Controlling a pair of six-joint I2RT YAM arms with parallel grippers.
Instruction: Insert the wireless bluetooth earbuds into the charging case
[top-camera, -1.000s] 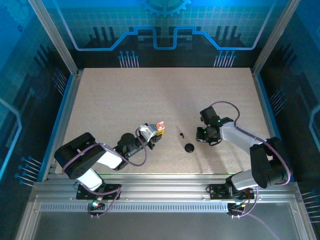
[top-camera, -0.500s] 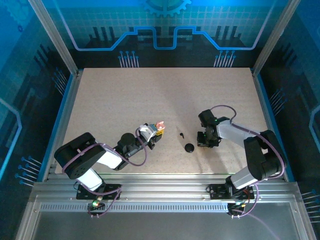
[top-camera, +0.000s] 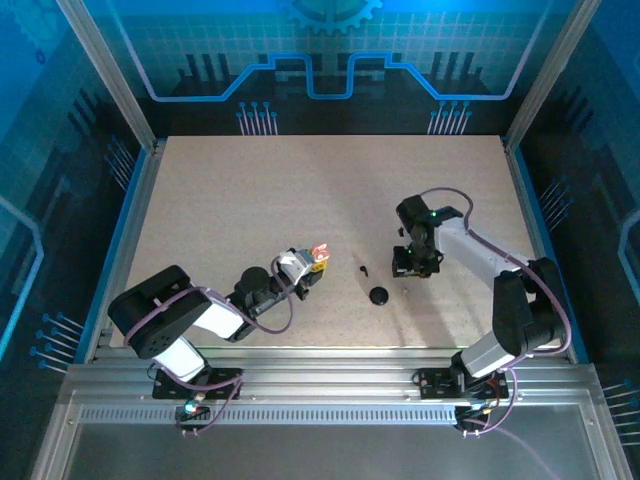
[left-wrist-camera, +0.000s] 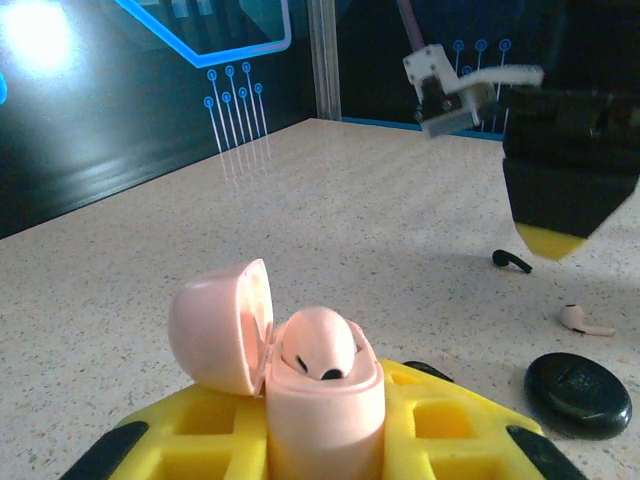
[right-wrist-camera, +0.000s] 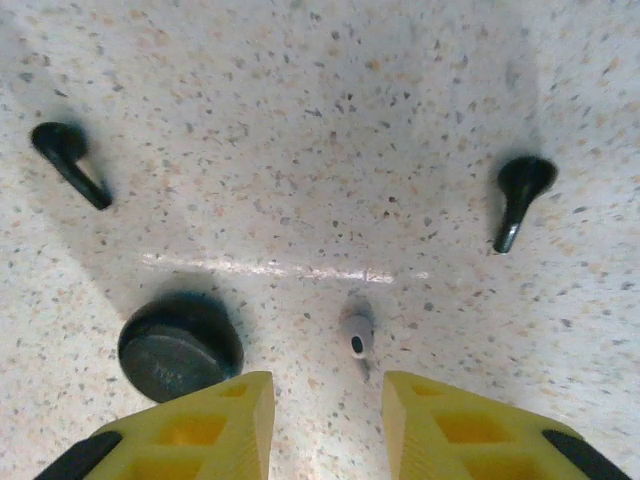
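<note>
— Jaws on the left, what are they doing?
— The left jaws are clamping the pink charging case (left-wrist-camera: 325, 410) by its base, in the table's (top-camera: 250, 180) near half. Its lid (left-wrist-camera: 222, 325) is hanging open to one side, and a seated pale earbud (left-wrist-camera: 318, 345) is sitting inside it.
— And the right jaws?
— They are standing apart, gripping nothing, yellow tips pointing down at the table. A loose pale earbud (right-wrist-camera: 357, 333) is lying just ahead of the gap between them, touching neither tip. The round black case (right-wrist-camera: 180, 345) is resting just beside one tip.
— Farther out?
— Beyond the round black case one black earbud (right-wrist-camera: 68, 160) is lying, with another black earbud (right-wrist-camera: 520, 195) well apart on the opposite side and bare speckled surface running between them. Beyond the right arm (top-camera: 470, 262), the table is stretching open to the back wall and both side frames.
</note>
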